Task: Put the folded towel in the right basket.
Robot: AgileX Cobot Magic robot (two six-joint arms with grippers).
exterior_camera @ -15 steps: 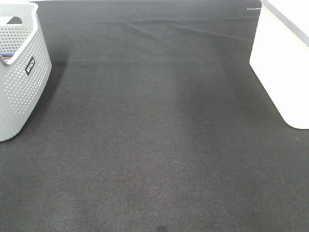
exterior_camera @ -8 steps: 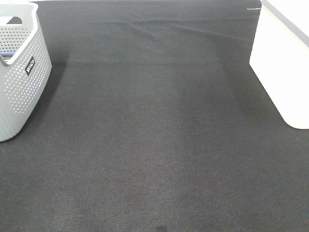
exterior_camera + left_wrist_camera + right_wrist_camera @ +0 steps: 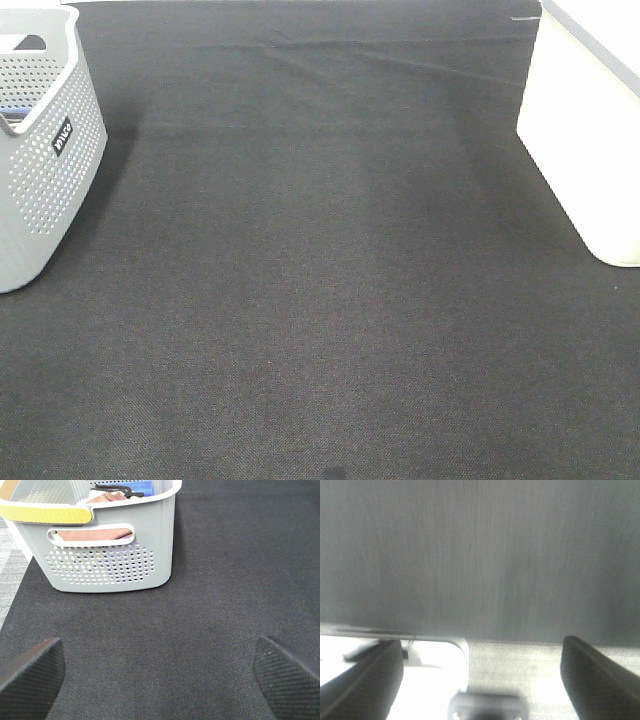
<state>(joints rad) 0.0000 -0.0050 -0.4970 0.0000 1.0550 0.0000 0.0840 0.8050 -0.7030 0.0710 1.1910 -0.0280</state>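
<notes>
We see both arms clear of the dark surface (image 3: 320, 300). The left end effector (image 3: 160, 672) is spread wide and empty near the grey basket (image 3: 110, 555), where folded towels (image 3: 95, 532) lie inside. The right end effector (image 3: 480, 672) is also wide, empty. We should descend squarely onto one towel, well away from the basket's rim.

Even bright light, soft shadows, right wrist view blurred
</notes>
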